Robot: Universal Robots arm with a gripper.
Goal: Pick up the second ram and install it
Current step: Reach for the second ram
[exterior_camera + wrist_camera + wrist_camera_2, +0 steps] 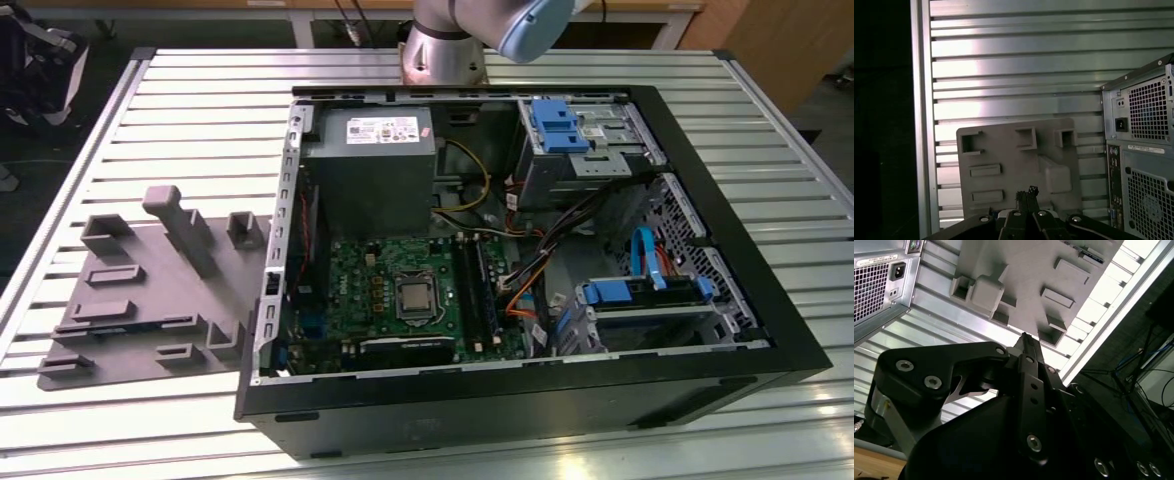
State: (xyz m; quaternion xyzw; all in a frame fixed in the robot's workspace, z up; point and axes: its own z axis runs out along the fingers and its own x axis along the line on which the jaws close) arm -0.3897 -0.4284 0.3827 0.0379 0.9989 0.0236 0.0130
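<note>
In both wrist views my gripper point(1026, 338) point(1027, 192) hangs high over the slatted table, fingers pressed together and shut with nothing between them. Below its tips lies the grey plastic tray point(1024, 270) point(1004, 150) with its raised blocks and empty-looking recesses. The second ram is in view: the thin dark strip point(1090, 256) held in the tray's slotted holders, near the tray's front in the exterior view. In the exterior view the tray point(147, 300) lies left of the open computer case point(534, 250), whose motherboard point(400, 290) carries long black slots point(475, 290).
Inside the case are a grey power supply point(371, 170), blue drive brackets point(554, 125), and loose cables point(527, 290). The arm's base point(447, 45) stands behind the case. The case's rear panel point(1141, 135) rises beside the tray. The table edge point(1114, 315) runs close past the tray.
</note>
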